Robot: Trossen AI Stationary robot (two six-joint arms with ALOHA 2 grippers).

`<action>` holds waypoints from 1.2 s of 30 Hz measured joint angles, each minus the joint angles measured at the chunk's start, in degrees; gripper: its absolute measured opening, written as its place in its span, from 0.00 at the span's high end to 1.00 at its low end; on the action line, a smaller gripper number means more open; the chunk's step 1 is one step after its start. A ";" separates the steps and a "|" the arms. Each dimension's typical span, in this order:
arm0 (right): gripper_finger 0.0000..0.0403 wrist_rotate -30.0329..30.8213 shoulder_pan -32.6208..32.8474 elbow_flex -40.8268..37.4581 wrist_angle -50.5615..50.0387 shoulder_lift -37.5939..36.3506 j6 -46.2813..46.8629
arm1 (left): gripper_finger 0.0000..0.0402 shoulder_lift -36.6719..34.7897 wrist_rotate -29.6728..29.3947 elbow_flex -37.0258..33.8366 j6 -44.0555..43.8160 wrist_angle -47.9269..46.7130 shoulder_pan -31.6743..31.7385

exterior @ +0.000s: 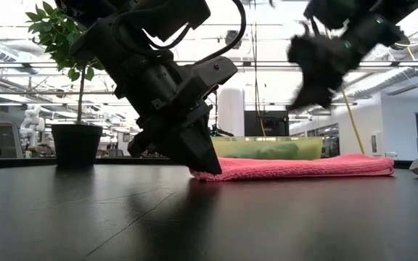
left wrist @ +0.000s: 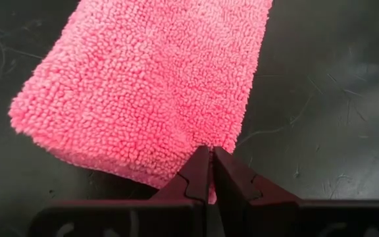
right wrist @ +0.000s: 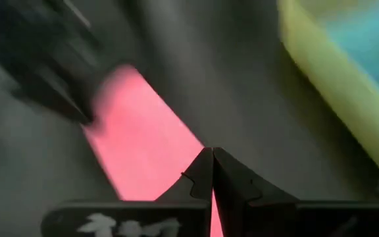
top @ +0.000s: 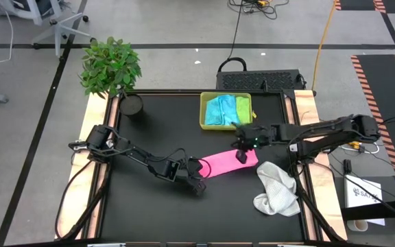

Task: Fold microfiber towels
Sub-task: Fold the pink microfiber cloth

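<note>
Pink towel (top: 226, 162): nubby microfiber, folded into a long strip, flat on the matte black tabletop (top: 149, 206).
Left end effector (top: 199, 185): closed, pinching the strip's near edge.
Right end effector (top: 241, 155): closed, empty, raised above the strip's far end.
White towel (top: 277, 188): crumpled heap beside the strip.
Tray (top: 204, 114): rigid yellow-green plastic, holding folded blue and green towels.

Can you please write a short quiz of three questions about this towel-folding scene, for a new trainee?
1. Which towel lies between the two grippers: A pink, B white, C teal?
2. True or false: the right gripper rests on the table.
3. What holds the blue and green towels?

Key:
1. A
2. False; it is raised, fingers shut and empty.
3. The yellow-green tray. The left gripper pinches the pink towel's edge.
</note>
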 joint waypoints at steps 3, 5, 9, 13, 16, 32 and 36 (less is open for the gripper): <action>1.00 -3.24 0.57 0.06 14.04 1.07 -0.81 | 0.94 0.00 0.01 0.00 0.17 0.04 0.00; 1.00 -3.35 1.33 0.08 19.07 2.46 -2.19 | 0.94 0.02 0.00 0.00 0.17 0.08 0.00; 1.00 -3.37 1.55 0.09 17.93 6.85 -2.54 | 0.94 0.02 0.00 0.00 0.03 0.09 0.02; 1.00 -3.54 1.89 0.04 16.37 12.56 -2.65 | 0.94 0.02 0.00 0.00 -0.27 0.11 0.04; 1.00 -3.52 1.87 0.04 15.97 16.22 -2.80 | 0.94 0.02 -0.02 0.00 -0.31 0.13 0.07; 1.00 -3.03 1.73 0.26 4.66 21.02 -6.84 | 0.94 0.02 -0.13 0.00 -0.97 0.20 0.07; 1.00 -3.39 1.25 0.26 4.08 20.67 -7.71 | 0.94 0.02 -0.15 0.00 -1.10 0.20 0.07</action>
